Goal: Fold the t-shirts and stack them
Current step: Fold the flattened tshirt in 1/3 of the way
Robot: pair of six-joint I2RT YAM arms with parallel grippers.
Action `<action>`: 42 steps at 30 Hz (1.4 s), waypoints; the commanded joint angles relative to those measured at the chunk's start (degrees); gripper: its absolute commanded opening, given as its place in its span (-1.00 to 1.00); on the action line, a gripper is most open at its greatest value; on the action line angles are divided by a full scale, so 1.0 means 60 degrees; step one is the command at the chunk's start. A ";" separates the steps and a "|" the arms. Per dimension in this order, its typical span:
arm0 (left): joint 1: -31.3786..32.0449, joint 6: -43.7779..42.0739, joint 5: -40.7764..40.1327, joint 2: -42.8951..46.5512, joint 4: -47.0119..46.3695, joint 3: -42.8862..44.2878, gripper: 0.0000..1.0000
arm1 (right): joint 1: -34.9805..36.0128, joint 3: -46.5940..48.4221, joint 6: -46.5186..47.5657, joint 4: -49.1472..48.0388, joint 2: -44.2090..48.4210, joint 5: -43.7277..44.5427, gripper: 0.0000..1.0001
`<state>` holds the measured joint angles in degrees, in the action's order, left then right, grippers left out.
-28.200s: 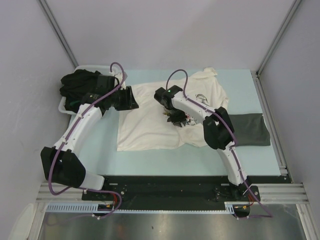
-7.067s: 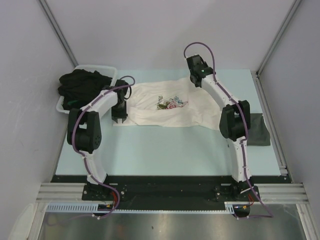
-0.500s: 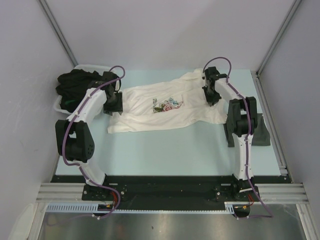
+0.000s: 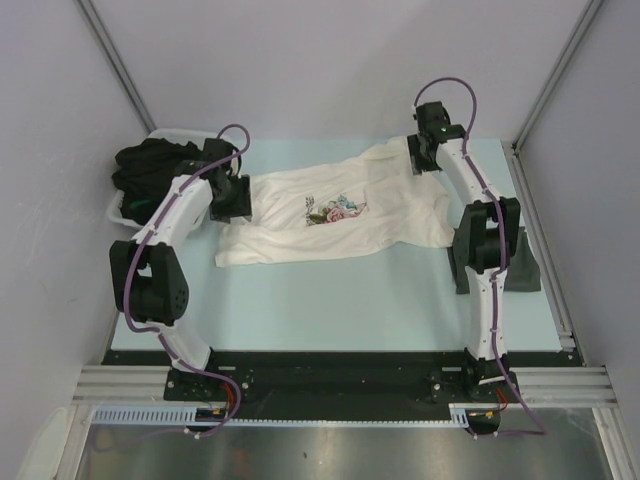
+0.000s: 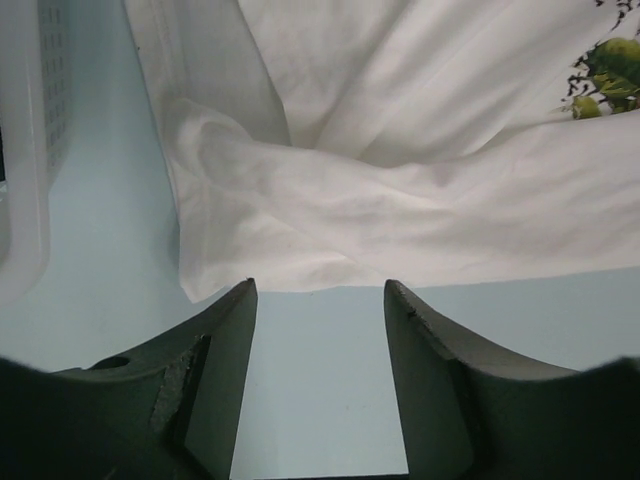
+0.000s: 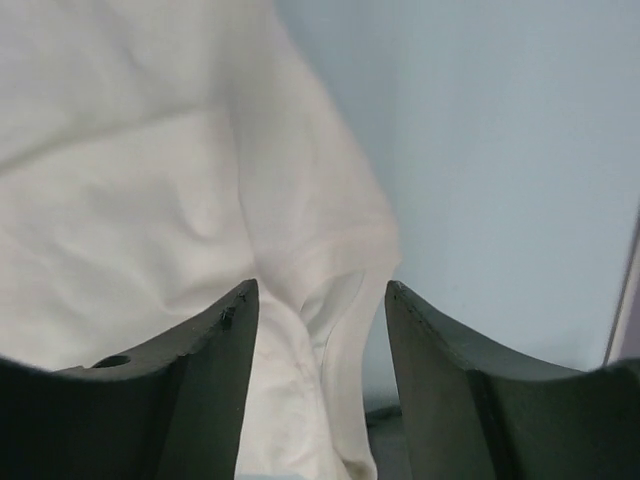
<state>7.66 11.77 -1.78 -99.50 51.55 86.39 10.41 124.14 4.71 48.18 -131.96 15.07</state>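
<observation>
A cream-white t-shirt (image 4: 330, 225) with a pink rose print (image 4: 336, 209) lies spread and rumpled across the middle of the table. My left gripper (image 4: 237, 203) hovers at its left end. In the left wrist view this gripper (image 5: 320, 290) is open over bare table, with the shirt's edge (image 5: 330, 270) just past the fingertips. My right gripper (image 4: 425, 158) is at the shirt's far right corner. It (image 6: 320, 290) is open, with a loose fold of the shirt (image 6: 330, 330) lying between the jaws, not pinched. A dark grey t-shirt (image 4: 525, 270) lies at the right, partly hidden by the right arm.
A white tub (image 4: 185, 133) at the back left holds black t-shirts (image 4: 150, 170); its wall (image 5: 25, 150) shows at the left of the left wrist view. Grey walls and metal rails close in the table on both sides.
My right gripper has opened, let go of the cream shirt and drawn back toward the far edge. The shirt's right end has settled on the table. The left jaws have widened slightly.
</observation>
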 commanded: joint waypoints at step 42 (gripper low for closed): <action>0.0510 0.0675 0.0048 0.0280 -0.0242 -0.0482 0.23 | -0.1765 -0.0241 -0.0551 -0.1014 -0.0419 -0.1267 0.04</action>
<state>10.28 15.57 -0.99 -100.71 50.30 83.77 -0.58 122.02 1.10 42.41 -139.76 5.72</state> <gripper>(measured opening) 0.613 0.517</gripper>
